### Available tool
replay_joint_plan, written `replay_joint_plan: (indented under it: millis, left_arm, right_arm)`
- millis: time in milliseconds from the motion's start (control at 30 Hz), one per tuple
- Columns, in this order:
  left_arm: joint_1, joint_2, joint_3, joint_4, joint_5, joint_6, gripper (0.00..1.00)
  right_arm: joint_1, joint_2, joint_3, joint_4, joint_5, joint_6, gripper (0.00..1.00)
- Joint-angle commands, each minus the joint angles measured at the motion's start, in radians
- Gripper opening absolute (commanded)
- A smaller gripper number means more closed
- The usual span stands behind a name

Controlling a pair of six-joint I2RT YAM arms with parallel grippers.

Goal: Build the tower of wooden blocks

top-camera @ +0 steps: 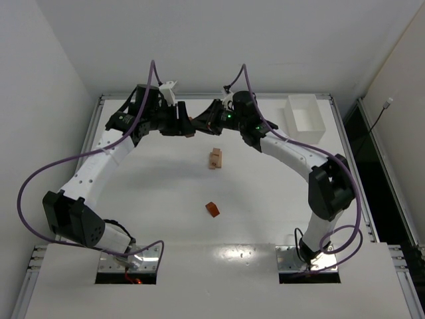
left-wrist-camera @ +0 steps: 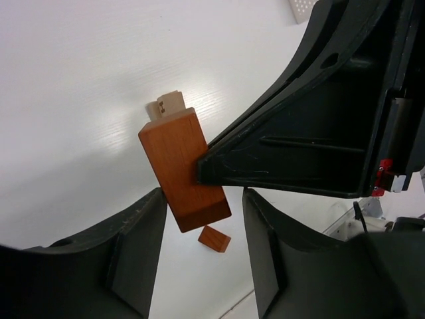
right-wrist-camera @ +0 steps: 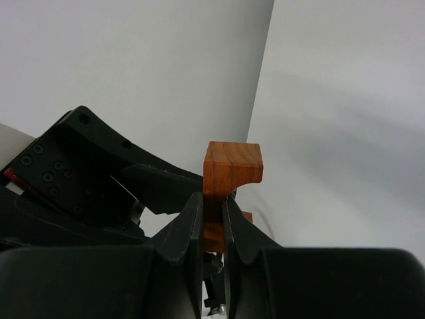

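Arms (top-camera: 99, 156) at white table's (top-camera: 153, 199) near edge, walls (top-camera: 232, 40) white; wedge (top-camera: 212, 209) and tan stack (top-camera: 215, 158) mid-table, tray (top-camera: 311, 131) far-right corner; right gripper (right-wrist-camera: 212, 212) pinches block (right-wrist-camera: 231, 166), left gripper (left-wrist-camera: 203, 196) part-open astride it.

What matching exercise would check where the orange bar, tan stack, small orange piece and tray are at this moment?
Things:
1. orange bar
2. tan stack
3. small orange piece
4. tray

Places:
A. far right corner of the table
B. clamped in the right gripper
C. standing mid-table
D. lying alone, nearer the near edge than the other blocks

Pairs: 1-B, 2-C, 3-D, 4-A
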Motion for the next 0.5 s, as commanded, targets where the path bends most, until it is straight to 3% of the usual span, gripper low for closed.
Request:
replay_joint_plan:
  millis: [0, 467]
  left_arm:
    - [-0.009, 0.004, 0.037, 0.015, -0.016, -0.015, 0.45]
    - [-0.009, 0.004, 0.028, 0.006, -0.045, -0.005, 0.40]
  right_arm:
    - [0.004, 0.001, 0.005, 0.043, 0.016, -0.020, 0.00]
    - [-0.007, 0.001, 0.014, 0.006, 0.036, -0.039, 0.00]
